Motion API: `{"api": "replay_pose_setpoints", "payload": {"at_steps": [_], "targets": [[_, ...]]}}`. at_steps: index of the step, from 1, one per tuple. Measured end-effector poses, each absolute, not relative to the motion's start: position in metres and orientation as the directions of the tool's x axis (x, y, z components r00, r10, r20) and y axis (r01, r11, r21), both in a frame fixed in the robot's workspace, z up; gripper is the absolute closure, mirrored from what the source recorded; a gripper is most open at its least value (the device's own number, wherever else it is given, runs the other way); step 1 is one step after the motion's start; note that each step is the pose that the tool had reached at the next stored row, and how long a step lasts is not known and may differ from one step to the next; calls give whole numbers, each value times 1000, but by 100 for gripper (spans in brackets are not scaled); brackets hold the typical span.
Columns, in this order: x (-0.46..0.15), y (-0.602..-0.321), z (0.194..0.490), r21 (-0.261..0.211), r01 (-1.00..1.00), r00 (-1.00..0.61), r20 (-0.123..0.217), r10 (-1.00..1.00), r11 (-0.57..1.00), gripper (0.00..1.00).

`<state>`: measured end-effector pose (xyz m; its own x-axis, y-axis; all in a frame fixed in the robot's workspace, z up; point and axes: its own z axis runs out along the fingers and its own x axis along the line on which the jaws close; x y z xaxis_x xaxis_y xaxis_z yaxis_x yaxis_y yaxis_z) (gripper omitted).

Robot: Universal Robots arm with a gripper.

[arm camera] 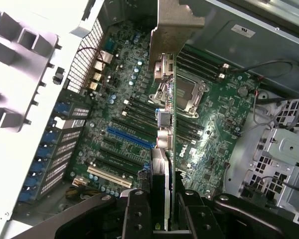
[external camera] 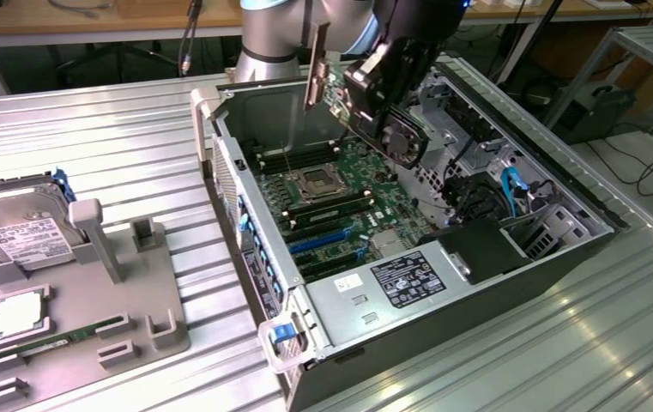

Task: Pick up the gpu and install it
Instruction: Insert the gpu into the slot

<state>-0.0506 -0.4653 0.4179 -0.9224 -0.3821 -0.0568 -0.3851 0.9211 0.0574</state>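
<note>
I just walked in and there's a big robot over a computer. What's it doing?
The robot arm holds the gpu, a black card with a fan, clamped in its jaws. The card hangs in the air above the open computer case, over the green motherboard. It is not plugged in yet. A hard drive and a memory stick lie on the grey tray at the exterior view's left.

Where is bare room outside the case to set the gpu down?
Widest bare table is bordered by the hard drive and the case wall; another patch lies at the exterior view's right of the case. The holder tray and the case's inside are crowded. The hand holds the gpu over the motherboard.
</note>
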Motion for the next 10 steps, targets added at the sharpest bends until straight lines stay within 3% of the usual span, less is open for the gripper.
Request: {"api": "replay_pose_setpoints", "payload": {"at_steps": [10], "targets": [[-51, -465, 417, 58, -435, -900, -54, -432, 899, 73]]}}
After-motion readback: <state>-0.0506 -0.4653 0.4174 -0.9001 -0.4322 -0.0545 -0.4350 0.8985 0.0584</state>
